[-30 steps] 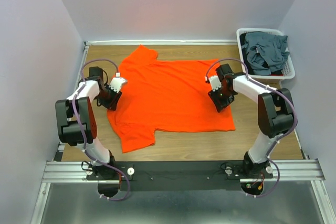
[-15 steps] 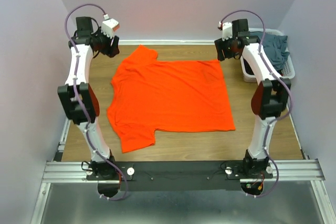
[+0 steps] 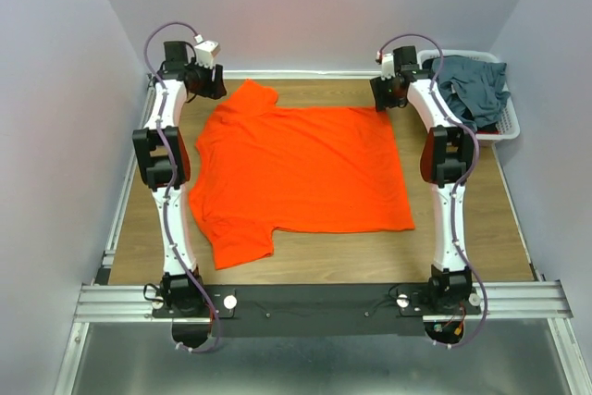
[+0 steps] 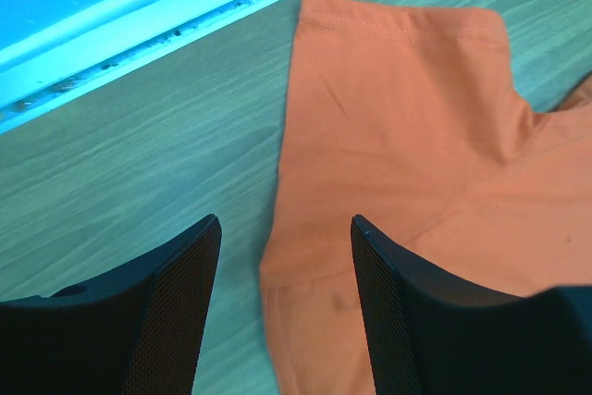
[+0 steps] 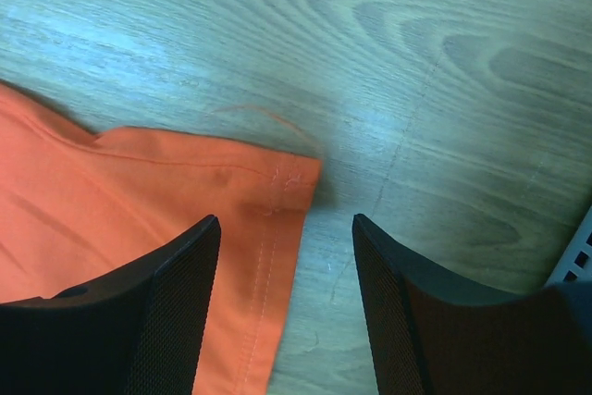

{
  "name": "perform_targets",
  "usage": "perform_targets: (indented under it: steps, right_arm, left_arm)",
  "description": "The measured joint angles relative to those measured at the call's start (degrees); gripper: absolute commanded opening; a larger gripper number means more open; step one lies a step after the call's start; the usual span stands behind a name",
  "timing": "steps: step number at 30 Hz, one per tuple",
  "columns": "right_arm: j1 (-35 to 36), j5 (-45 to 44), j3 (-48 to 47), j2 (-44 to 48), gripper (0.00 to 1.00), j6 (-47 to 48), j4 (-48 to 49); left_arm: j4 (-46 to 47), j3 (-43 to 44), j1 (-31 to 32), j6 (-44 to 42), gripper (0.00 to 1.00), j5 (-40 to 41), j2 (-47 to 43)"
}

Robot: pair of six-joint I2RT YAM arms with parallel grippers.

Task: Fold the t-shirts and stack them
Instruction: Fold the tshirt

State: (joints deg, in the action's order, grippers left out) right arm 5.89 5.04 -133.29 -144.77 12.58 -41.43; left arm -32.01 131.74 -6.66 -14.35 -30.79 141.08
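Orange t-shirt (image 3: pixel 296 168) is lying flat, spread mid-frame on the worktop (image 3: pixel 462 228), no fold made yet. Left hand (image 4: pixel 282 228) is hanging open, empty, over the upper-left sleeve (image 4: pixel 398 90). Right hand (image 5: pixel 285 221) is hanging open, empty, over the upper-right hem corner (image 5: pixel 282 178). Grey t-shirts (image 3: pixel 472 90) are sitting bunched in the white basket (image 3: pixel 511 125), upper right. Every fold and all stacking are remaining.

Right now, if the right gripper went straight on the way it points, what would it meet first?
Probably the hem corner of the bright orange-red cloth t-shirt, lying flat on the wooden table. The open right gripper frames that corner; its height above is unclear.
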Motion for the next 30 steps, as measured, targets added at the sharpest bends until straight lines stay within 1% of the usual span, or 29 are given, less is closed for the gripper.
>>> perform_targets:
  steps: [9, 13, 14, 16, 17, 20, 21, 24, 28, 30]
  right_arm:
    - [-0.02, -0.02, -0.15, -0.87, 0.68, 0.00, 2.78]
    - [-0.13, 0.68, -0.15, -1.77, 0.65, -0.13, 3.58]
    - [-0.17, 0.83, -0.15, -2.01, 0.62, -0.17, 3.76]
    - [-0.35, 1.25, -0.15, -2.51, 0.59, -0.28, 4.04]
    - [-0.37, 1.51, -0.15, -2.73, 0.54, -0.42, 4.13]
    - [-0.44, 2.16, -0.15, -3.21, 0.47, -0.70, 4.50]
    - [-0.46, 2.36, -0.15, -3.26, 0.45, -0.85, 4.63]
    - [-0.63, 3.04, -0.15, -3.45, 0.45, -1.22, 5.27]
    - [-0.98, 3.65, -0.15, -3.67, 0.48, -1.51, 5.95]
    - [-1.07, 3.72, -0.17, -3.74, 0.48, -1.55, 6.16]
  left_arm:
    - [0.72, 0.02, 2.14, 1.73, 0.63, 4.02, 3.17]
    - [1.07, -0.44, 2.12, 1.84, 0.63, 5.05, 3.17]
    - [1.11, -0.83, 2.10, 1.81, 0.63, 5.25, 3.17]
    - [1.11, -1.88, 1.99, 1.79, 0.63, 5.60, 3.17]
    - [1.07, -2.45, 1.95, 1.79, 0.63, 5.73, 3.17]
    - [0.70, -3.54, 1.90, 1.77, 0.63, 6.21, 3.17]
    - [0.55, -3.65, 1.90, 1.77, 0.62, 6.40, 3.17]
    - [0.39, -3.65, 1.90, 1.75, 0.63, 7.13, 3.17]
    - [0.00, -3.65, 1.90, 1.73, 0.63, 8.22, 3.17]
    - [-0.33, -3.61, 1.90, 1.73, 0.63, 8.74, 3.17]
